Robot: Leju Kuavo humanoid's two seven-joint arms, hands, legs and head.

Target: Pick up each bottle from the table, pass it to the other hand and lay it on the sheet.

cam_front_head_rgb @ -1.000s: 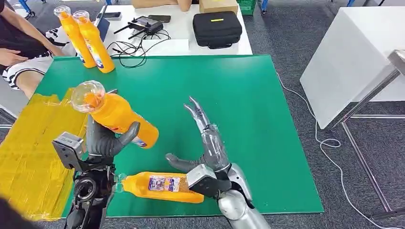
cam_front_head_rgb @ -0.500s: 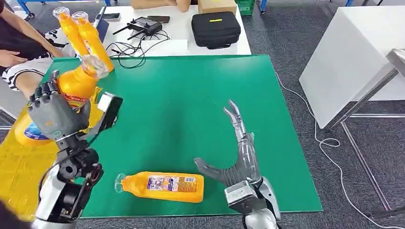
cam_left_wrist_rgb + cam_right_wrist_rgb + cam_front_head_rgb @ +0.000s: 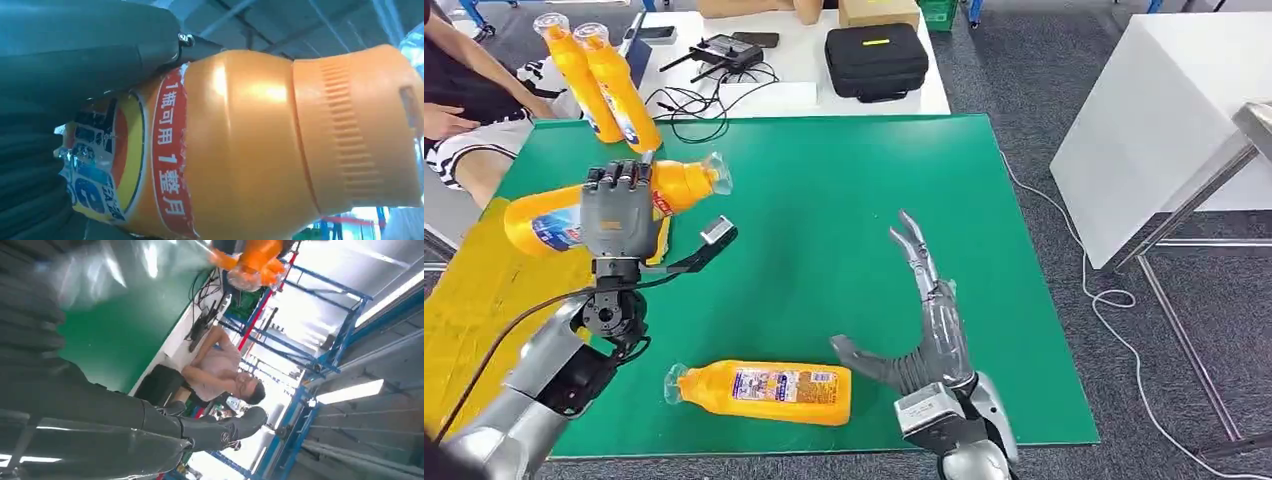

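Above the left edge of the green tabletop (image 3: 844, 200), we see the left hand (image 3: 617, 212) gripping an orange bottle (image 3: 544, 220) held roughly level — its clear cap end pointing toward the middle of the tabletop, its base out over the yellow sheet (image 3: 474, 330) that lies along the tabletop's left side. The fingers (image 3: 620, 180) of this hand are wrapped over the bottle's labelled middle, the back of the hand facing us. In the left wrist view, we see the same bottle close up, its orange shoulder and ribbed collar beside the red-and-blue label, with the dark hand pressed against the label side. Near the front edge of the tabletop, a second orange bottle (image 3: 764, 390) lies on its side, cap end toward the left arm, label facing up. Just beside its base, we find the right hand (image 3: 919, 330) raised on edge, holding nothing: its fingers (image 3: 914, 245) are extended and slightly apart, pointing away from the robot, and the thumb juts out toward the lying bottle without touching it. At the far left corner, two more orange bottles (image 3: 602, 80) stand close together, leaning a little. Behind the green surface, a white table (image 3: 824, 95) carries a black case (image 3: 877, 62) and a black controller (image 3: 729, 50) with loose cables. A seated person (image 3: 464, 100) is at the far left.
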